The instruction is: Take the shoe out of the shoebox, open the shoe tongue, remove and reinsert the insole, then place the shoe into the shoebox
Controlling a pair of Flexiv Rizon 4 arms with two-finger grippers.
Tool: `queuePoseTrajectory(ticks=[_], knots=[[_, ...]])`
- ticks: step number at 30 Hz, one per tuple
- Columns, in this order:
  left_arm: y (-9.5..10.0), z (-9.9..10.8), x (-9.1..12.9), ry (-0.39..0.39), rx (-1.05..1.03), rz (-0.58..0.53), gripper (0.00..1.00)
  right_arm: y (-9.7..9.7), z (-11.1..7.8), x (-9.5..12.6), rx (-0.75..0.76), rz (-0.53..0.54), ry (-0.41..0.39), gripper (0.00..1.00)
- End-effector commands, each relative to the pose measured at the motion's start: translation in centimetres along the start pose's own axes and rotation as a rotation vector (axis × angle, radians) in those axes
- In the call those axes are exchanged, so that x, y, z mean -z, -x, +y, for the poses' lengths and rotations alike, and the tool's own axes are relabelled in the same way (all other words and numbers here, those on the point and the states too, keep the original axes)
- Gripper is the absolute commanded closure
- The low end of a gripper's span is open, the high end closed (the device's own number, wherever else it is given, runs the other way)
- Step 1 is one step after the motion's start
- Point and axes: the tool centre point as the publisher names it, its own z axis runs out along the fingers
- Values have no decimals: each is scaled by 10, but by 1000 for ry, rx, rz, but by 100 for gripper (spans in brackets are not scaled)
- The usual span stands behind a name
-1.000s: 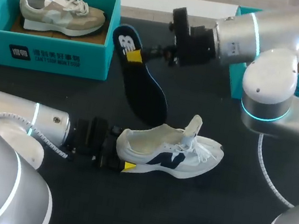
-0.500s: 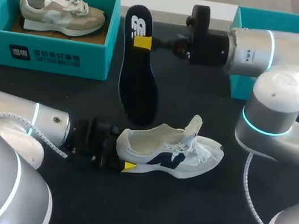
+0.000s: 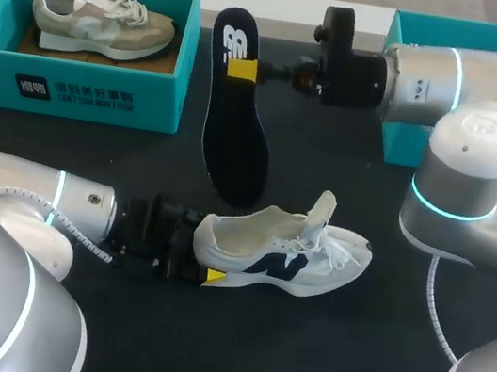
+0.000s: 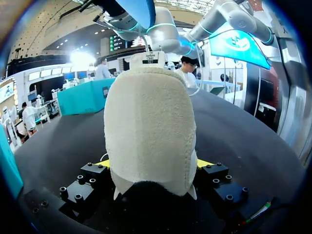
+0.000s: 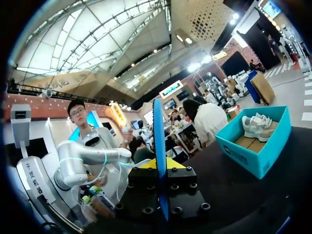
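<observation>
While the white shoe (image 3: 281,249) rests mid-table (image 3: 344,355), its padded heel is clamped by the left end effector (image 4: 154,165) from nine o'clock. The dark insole (image 3: 236,117), at eleven o'clock from the shoe, is pinched near its heel end by the right end effector (image 5: 160,165). The insole is judged light and floppy, so it is best gripped at that stiffer heel. The shoebox (image 3: 400,135) at two o'clock is largely hidden by the right arm. The insole's toe is clear of the table.

Black matte table (image 3: 326,352), flat dark surface, soft even light
</observation>
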Motion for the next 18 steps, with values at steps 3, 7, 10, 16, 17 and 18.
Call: queuePoseTrajectory(ticks=[3, 7, 10, 16, 17, 18], knots=[[-1, 1, 0, 3, 0, -1, 100, -37, 26, 22, -51, -16, 69, 100], [-1, 1, 0, 3, 0, -1, 100, -58, 39, 26, -81, 3, 61, 100], [-1, 1, 0, 3, 0, -1, 100, -76, 48, 29, -106, 3, 37, 100], [-1, 1, 0, 3, 0, -1, 100, -114, 52, 29, -114, 13, -39, 100], [-1, 1, 0, 3, 0, -1, 100, -114, 52, 29, -114, 13, -39, 100], [-1, 1, 0, 3, 0, -1, 100, -114, 52, 29, -114, 13, -39, 100]])
